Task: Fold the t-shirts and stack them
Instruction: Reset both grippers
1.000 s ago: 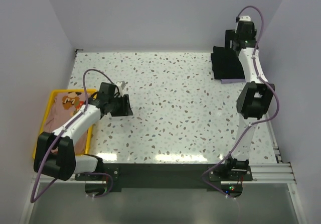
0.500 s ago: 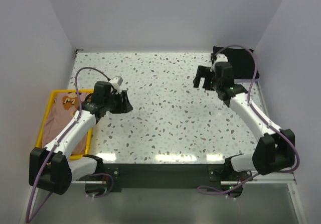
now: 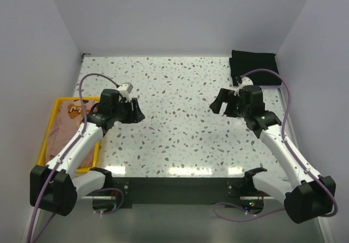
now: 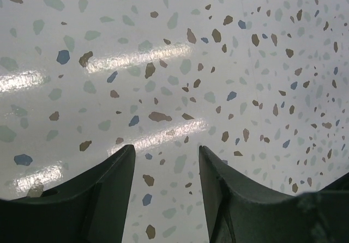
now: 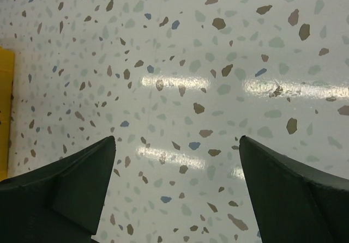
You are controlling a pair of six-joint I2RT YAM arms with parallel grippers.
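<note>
We'd pinch the limp, light peach-tan cloth t-shirt [image 3: 66, 126] at a hem; left gripper [image 3: 133, 113] and right gripper [image 3: 224, 102] gape empty.

Between your left gripper [image 3: 132, 114] and your right gripper [image 3: 222, 102], the speckled table [image 3: 180, 131] lies bare. That wide middle lane gives you room to pass either way. On your left, the raised rim of the yellow tray [image 3: 66, 98] stands at the table's edge, with the peach t-shirt [image 3: 64, 127] inside. The folded black t-shirt [image 3: 253, 67] fills the far right corner, and walls [image 3: 163, 19] close off three sides.
</note>
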